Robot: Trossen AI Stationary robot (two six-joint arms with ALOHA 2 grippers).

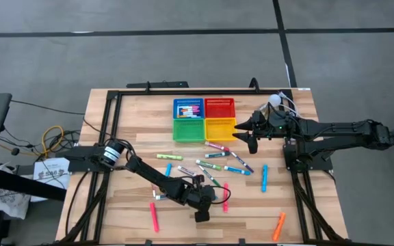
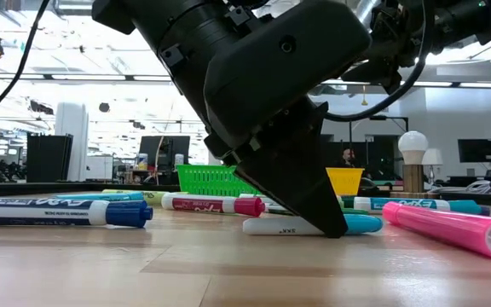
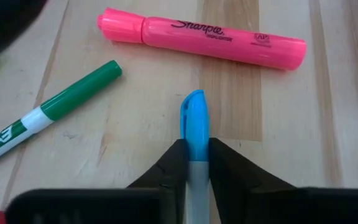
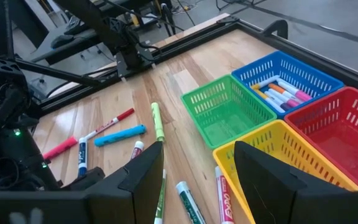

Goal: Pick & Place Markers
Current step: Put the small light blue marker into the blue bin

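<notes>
Pale wooden planks form the table (image 1: 128,205), with round plastic markers (image 1: 217,160) scattered across its middle. Near the front edge, the left gripper (image 3: 192,163) has its dark wedge fingers pinched on a white marker with light blue cap (image 3: 193,121). Further right, the right gripper (image 4: 197,165) hangs spread wide before the yellow mesh basket (image 4: 303,152).

Dark left claw (image 3: 191,171), light-blue-capped marker (image 3: 192,124), pink highlighter (image 3: 204,40); the blue marker's barrel looks perhaps white.
</notes>
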